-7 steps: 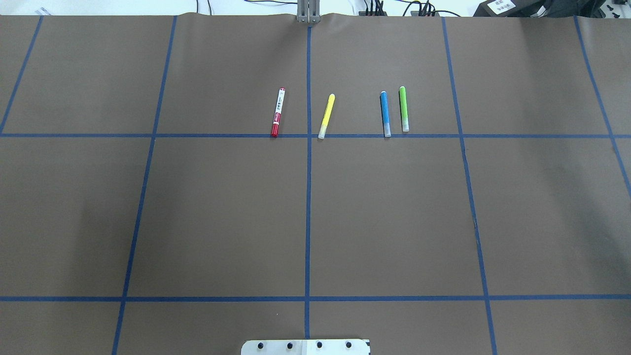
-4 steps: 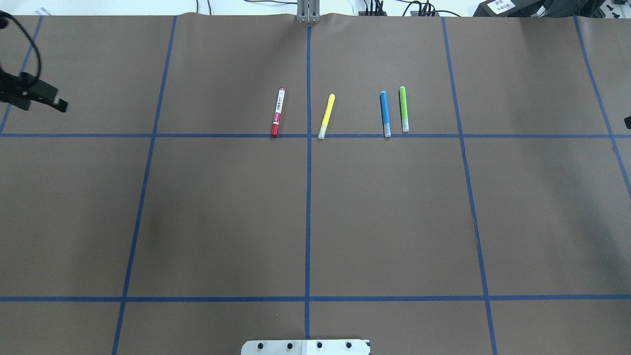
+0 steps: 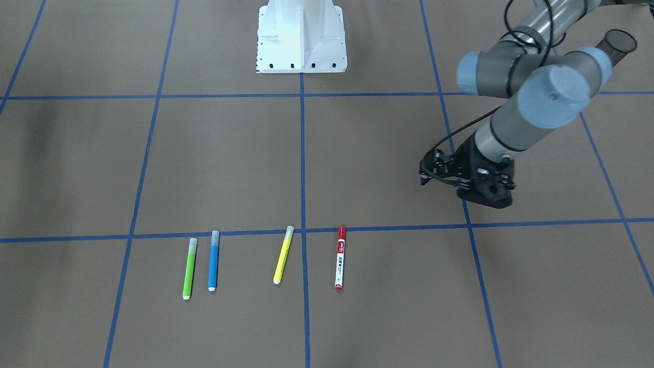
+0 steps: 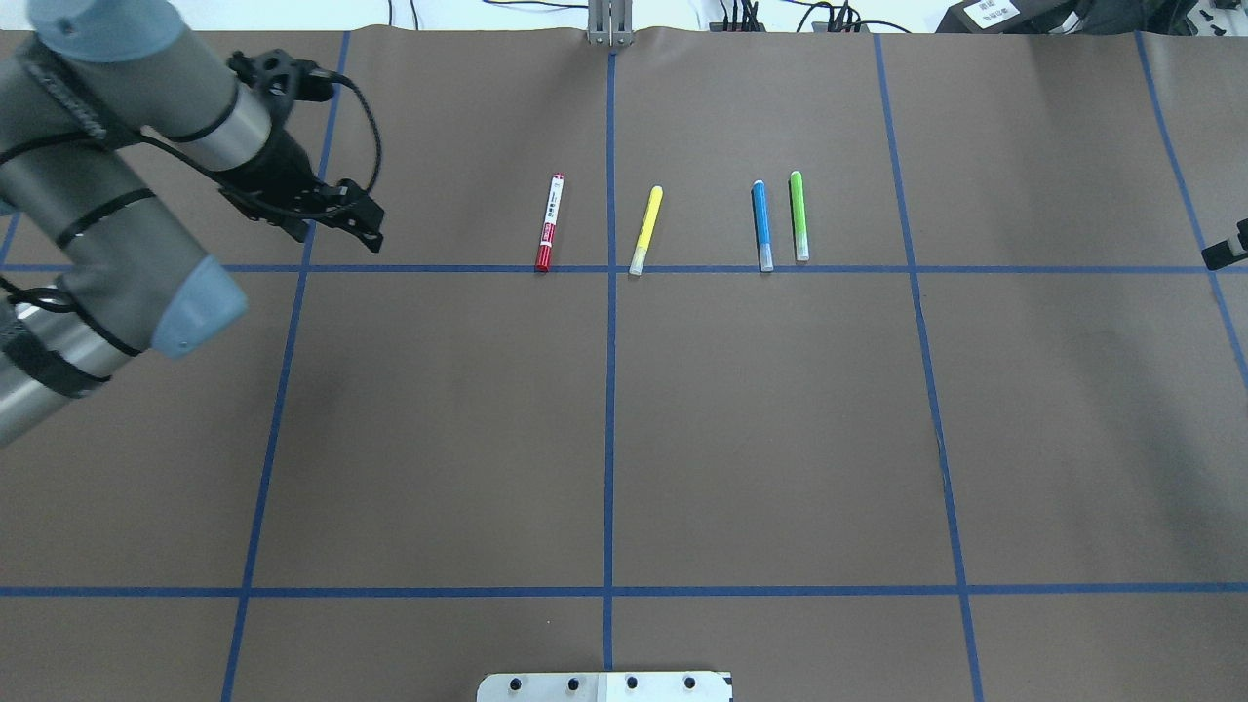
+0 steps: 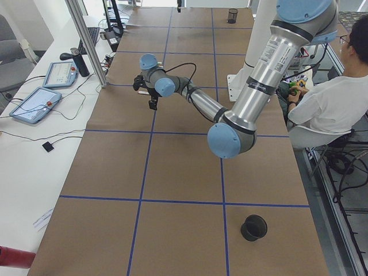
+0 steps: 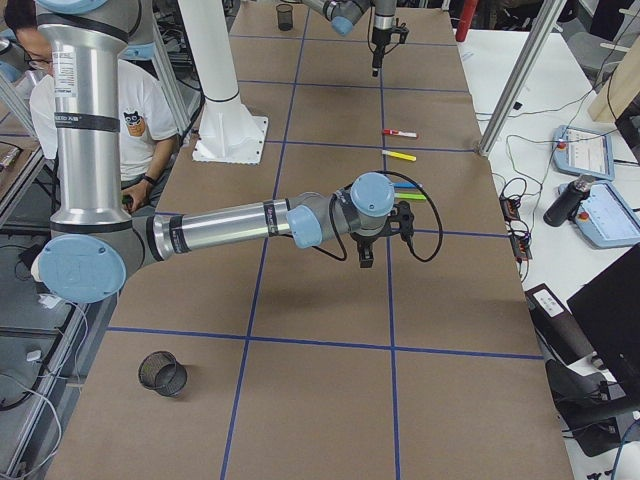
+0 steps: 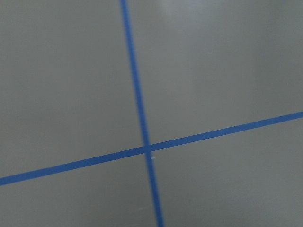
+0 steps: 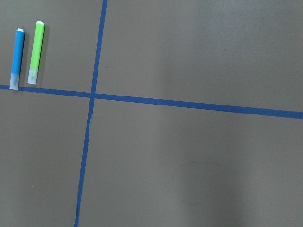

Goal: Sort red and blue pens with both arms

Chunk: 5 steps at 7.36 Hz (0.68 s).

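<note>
The red pen [image 4: 549, 222], white-barrelled with a red cap, lies just left of the centre tape line, also seen as the red pen [image 3: 340, 258]. The blue pen [image 4: 761, 224] lies further right, and in the right wrist view the blue pen [image 8: 17, 59] sits at the top left. My left gripper [image 4: 373, 229] hovers well left of the red pen, apart from it; in the front view the left gripper [image 3: 423, 173] looks open and empty. Only the tip of my right gripper [image 4: 1224, 256] shows at the right edge, far from the blue pen; I cannot tell its state.
A yellow pen [image 4: 646, 229] lies between the two task pens, and a green pen [image 4: 799, 216] lies right beside the blue one. The white pedestal [image 3: 301, 36] stands at the robot's side. Black mesh cups [image 5: 253, 227] [image 6: 163, 373] stand near the table ends. A seated person [image 5: 333, 103] is behind.
My left arm has swung in from the left edge toward the red pen. The right gripper's tip has crept in at the right edge. The pens have not moved.
</note>
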Available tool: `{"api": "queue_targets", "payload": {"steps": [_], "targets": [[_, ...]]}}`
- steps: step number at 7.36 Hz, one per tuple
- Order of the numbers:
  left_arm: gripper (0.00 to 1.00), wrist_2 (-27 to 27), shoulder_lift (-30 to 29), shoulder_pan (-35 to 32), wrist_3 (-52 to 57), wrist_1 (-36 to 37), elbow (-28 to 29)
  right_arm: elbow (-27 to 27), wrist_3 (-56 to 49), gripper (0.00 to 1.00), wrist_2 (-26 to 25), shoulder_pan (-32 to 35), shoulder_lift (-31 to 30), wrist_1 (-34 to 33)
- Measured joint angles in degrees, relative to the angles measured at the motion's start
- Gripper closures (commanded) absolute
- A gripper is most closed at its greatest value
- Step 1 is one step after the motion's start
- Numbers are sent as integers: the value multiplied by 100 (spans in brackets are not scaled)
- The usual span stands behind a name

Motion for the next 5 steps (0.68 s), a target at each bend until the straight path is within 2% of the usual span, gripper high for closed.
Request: {"api": "queue_targets", "payload": {"steps": [2,5], "targets": [[1,529,-1103,475,-203,-132,1171,-2,3,0,-11,-60,-1,17],[7,885,-2088,755,-310,-683,2605,3,-7,0,-1,-96,-58,176]]}}
